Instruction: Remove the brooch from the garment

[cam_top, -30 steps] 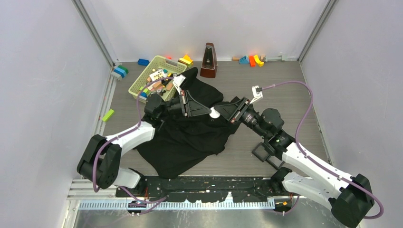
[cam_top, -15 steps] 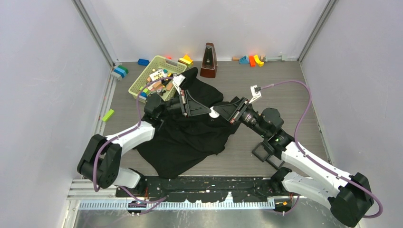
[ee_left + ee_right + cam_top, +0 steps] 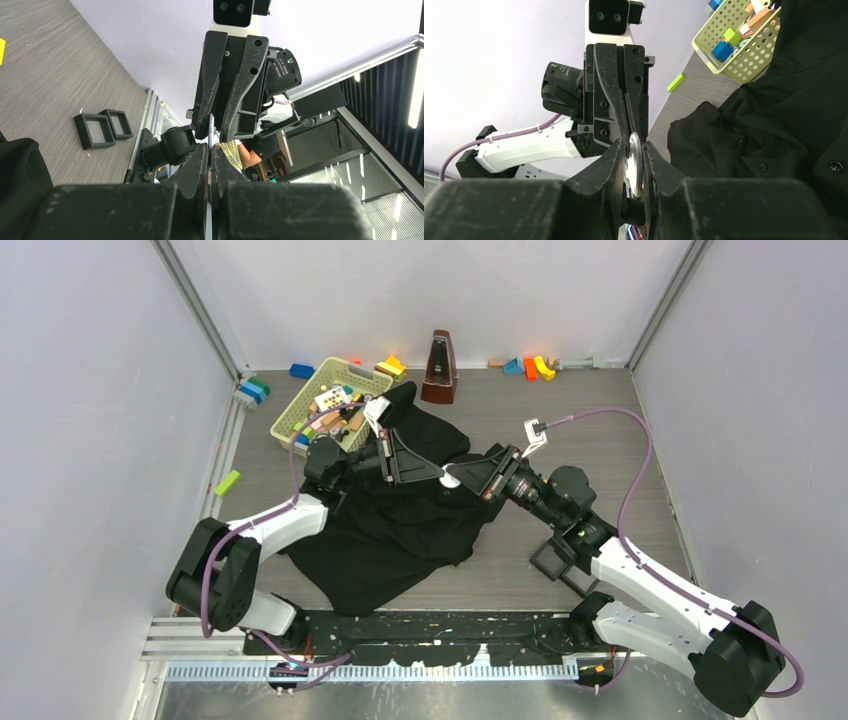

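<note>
The brooch (image 3: pixel 452 478) is a small pale disc held up between both grippers above the black garment (image 3: pixel 400 535). My left gripper (image 3: pixel 441 476) comes from the left and my right gripper (image 3: pixel 463 480) from the right, meeting tip to tip. In the right wrist view the brooch (image 3: pixel 635 161) stands edge-on between my right gripper's (image 3: pixel 634 146) slightly open fingers, with the garment (image 3: pixel 774 125) lying below. In the left wrist view my left gripper (image 3: pixel 210 150) is pinched on the brooch's thin edge (image 3: pixel 211 127). I cannot tell whether the brooch still touches the cloth.
A yellow-green basket (image 3: pixel 296 408) of small blocks stands at the garment's far left. A brown metronome (image 3: pixel 438 368) stands at the back. Two black square trays (image 3: pixel 560 565) lie by the right arm. A green block (image 3: pixel 227 482) and coloured blocks (image 3: pixel 530 367) lie near the walls.
Almost nothing. The left arm's elbow has shifted slightly; both grippers stay together at the brooch.
</note>
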Robot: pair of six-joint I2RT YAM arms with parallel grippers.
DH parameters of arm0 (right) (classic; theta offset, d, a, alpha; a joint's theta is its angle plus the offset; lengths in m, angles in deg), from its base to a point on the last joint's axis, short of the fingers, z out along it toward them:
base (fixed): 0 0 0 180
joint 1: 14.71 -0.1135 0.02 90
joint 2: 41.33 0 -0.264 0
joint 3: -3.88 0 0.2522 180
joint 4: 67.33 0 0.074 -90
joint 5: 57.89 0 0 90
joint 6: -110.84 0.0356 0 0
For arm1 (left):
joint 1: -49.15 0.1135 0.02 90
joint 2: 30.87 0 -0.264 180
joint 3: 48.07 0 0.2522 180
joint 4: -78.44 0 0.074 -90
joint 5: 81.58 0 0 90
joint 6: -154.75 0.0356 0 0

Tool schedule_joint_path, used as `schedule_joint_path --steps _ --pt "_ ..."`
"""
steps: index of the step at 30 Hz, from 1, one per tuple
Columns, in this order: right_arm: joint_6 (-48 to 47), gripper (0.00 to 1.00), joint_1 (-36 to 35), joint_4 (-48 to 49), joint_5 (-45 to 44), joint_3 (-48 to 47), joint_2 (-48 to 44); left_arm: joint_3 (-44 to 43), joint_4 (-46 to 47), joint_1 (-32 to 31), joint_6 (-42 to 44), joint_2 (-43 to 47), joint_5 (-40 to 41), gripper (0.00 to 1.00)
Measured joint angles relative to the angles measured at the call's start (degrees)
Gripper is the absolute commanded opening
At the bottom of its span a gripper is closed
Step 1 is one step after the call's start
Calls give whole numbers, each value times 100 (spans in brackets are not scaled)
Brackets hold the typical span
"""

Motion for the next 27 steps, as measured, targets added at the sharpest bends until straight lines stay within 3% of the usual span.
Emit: schedule_joint_path --steps 9,27 --pt "-7 16 9 55 59 0 0 0 157 20 -149 -37 -35 0" --pt "-361 15 39 431 79 -48 380 0 393 120 -417 -219 -9 0"
